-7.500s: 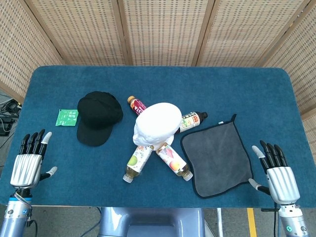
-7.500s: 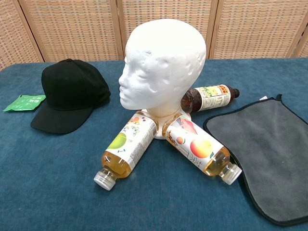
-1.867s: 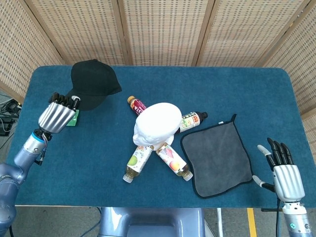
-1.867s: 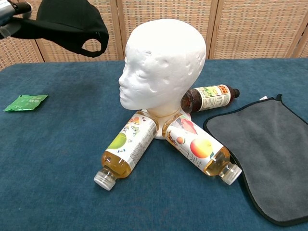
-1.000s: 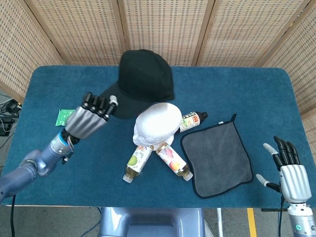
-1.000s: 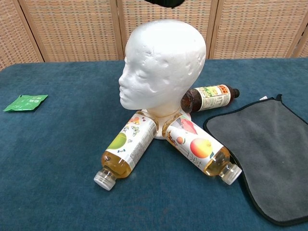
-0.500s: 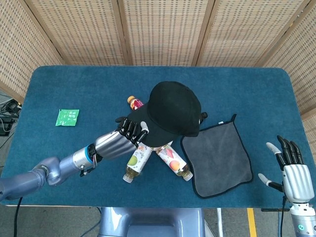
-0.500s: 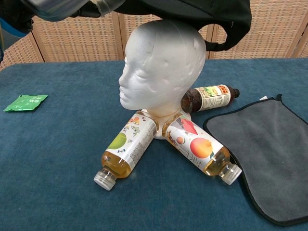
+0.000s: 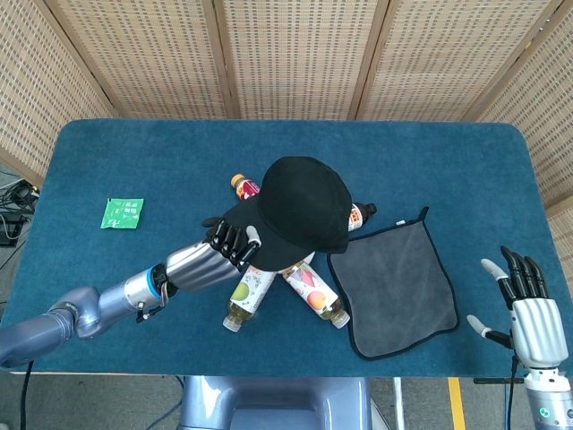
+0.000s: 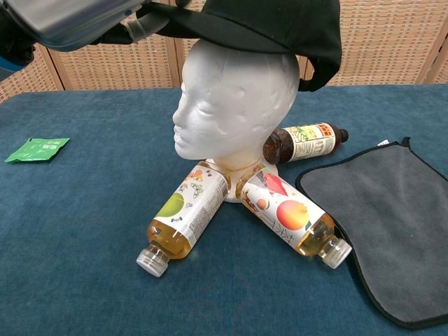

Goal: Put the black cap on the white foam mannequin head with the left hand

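Note:
The black cap (image 9: 300,210) is held just above the top of the white foam mannequin head (image 10: 234,98), its brim pointing left; in the chest view the black cap (image 10: 273,24) hides only the very top of the crown and hangs down at the back. My left hand (image 9: 224,246) grips the brim from the left, and in the chest view the left hand (image 10: 77,17) sits at the top left. From above the cap hides the head almost entirely. My right hand (image 9: 528,313) hovers open at the table's near right corner, away from everything.
Four bottles lie around the head's base: a green-label one (image 10: 183,217), a peach-label one (image 10: 290,220), a brown one (image 10: 302,142) and a red-label one. A grey cloth (image 9: 394,287) lies to the right. A green packet (image 9: 122,213) lies at the far left.
The left hand has lowered the cap and drawn it slightly left, so it now is just above the head's crown. The right hand has hardly moved.

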{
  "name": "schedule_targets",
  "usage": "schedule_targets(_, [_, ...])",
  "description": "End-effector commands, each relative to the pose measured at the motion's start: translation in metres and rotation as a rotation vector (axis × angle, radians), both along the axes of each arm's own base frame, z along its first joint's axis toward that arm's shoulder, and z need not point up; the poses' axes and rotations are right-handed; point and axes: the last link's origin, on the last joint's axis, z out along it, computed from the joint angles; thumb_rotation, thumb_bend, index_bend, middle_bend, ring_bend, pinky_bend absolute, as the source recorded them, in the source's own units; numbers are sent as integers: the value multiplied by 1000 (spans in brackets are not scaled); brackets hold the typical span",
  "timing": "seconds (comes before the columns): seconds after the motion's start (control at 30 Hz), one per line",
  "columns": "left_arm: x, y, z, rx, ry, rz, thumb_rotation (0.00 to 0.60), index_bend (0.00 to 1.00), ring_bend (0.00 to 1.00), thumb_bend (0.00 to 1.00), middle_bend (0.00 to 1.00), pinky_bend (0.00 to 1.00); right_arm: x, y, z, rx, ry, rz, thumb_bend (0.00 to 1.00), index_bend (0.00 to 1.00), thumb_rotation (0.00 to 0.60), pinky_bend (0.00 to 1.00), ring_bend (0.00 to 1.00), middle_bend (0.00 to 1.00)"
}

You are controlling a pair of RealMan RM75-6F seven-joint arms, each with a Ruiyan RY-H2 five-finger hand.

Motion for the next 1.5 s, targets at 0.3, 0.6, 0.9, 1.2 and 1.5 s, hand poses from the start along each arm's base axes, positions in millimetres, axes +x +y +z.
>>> schedule_targets(0.3, [-17, 4, 4, 10, 23, 10, 600, 790, 786, 465, 682, 718, 0, 0, -1, 2, 1, -1, 55, 211, 600, 0, 0, 0])
schedule_targets(0.6, [-30, 7, 4, 24, 71, -2, 600, 790, 784, 419, 676, 718, 0, 0, -2, 5, 5, -3, 55, 212, 600, 0, 0, 0])
schedule_targets(0.9, [-41, 6, 2, 18, 75, 27, 600, 790, 783, 418, 676, 718, 0, 0, -2, 5, 4, -1, 55, 211, 600, 0, 0, 0])
schedule_targets(1.2, [-46, 5, -5, 16, 83, 52, 600, 784, 782, 392, 675, 716, 0, 0, -2, 6, 5, -4, 55, 211, 600, 0, 0, 0])
schedule_targets(1.5, [-42, 6, -2, 21, 70, 43, 600, 766, 768, 348, 668, 700, 1, 0, -2, 6, 3, -2, 55, 208, 600, 0, 0, 0])
